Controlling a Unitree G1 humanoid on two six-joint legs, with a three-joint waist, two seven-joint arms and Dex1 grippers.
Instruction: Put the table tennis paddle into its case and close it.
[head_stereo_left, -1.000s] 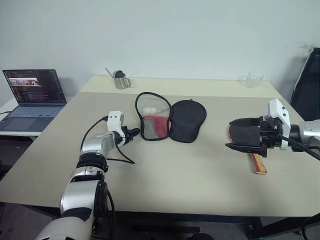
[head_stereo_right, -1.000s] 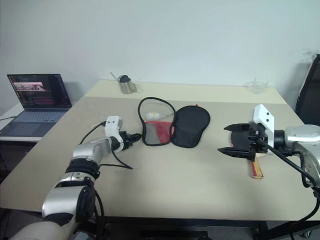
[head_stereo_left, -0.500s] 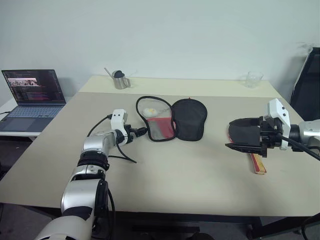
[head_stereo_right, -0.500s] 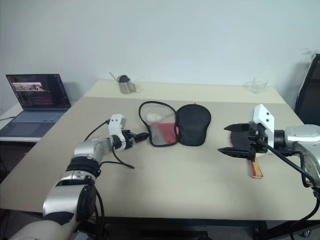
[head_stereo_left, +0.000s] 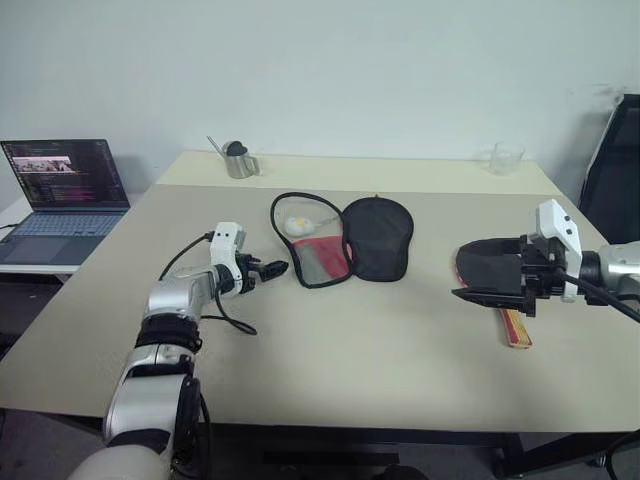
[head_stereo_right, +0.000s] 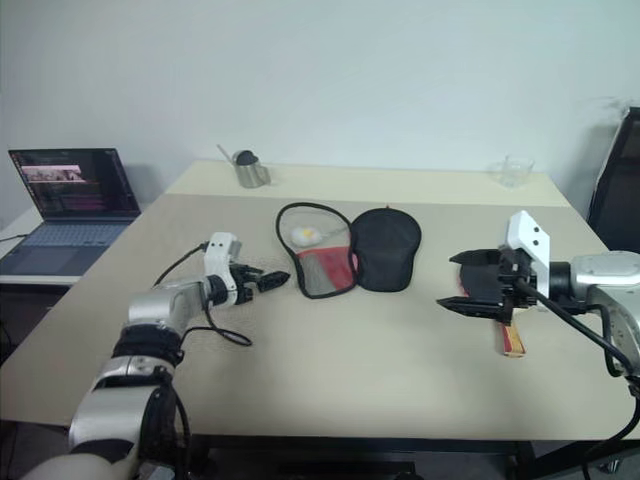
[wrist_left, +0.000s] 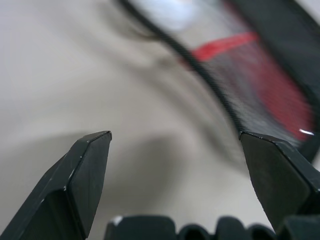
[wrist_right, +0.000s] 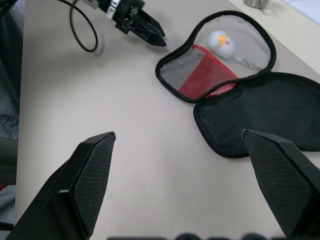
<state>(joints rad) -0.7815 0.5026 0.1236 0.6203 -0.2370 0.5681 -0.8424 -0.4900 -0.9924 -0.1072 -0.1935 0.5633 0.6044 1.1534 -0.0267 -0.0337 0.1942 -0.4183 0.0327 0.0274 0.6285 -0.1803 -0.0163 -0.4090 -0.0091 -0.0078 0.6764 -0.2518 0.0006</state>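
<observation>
Backing off from the case (head_stereo_left: 345, 240), the left pincer (head_stereo_left: 272, 269) now gapes wide and empty beside its mesh half, leaving it spread open on the counter (head_stereo_left: 330, 330). Right of the case, the paddle (head_stereo_left: 500, 290) lies beneath the wide, empty right pincer (head_stereo_left: 478, 270), still ungrasped.

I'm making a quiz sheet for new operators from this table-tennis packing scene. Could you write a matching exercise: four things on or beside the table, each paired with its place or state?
Things:
1. soft black-and-red fabric paddle case
2. black-rubber paddle with red-striped wooden handle
3. small metal cup
4. open laptop

Places or states:
A. on the side desk past the table's left edge
B. lying unzipped and spread open mid-table
C. at the table's far left edge
D. on the table under the open right gripper

Pairs: 1-B, 2-D, 3-C, 4-A
</observation>
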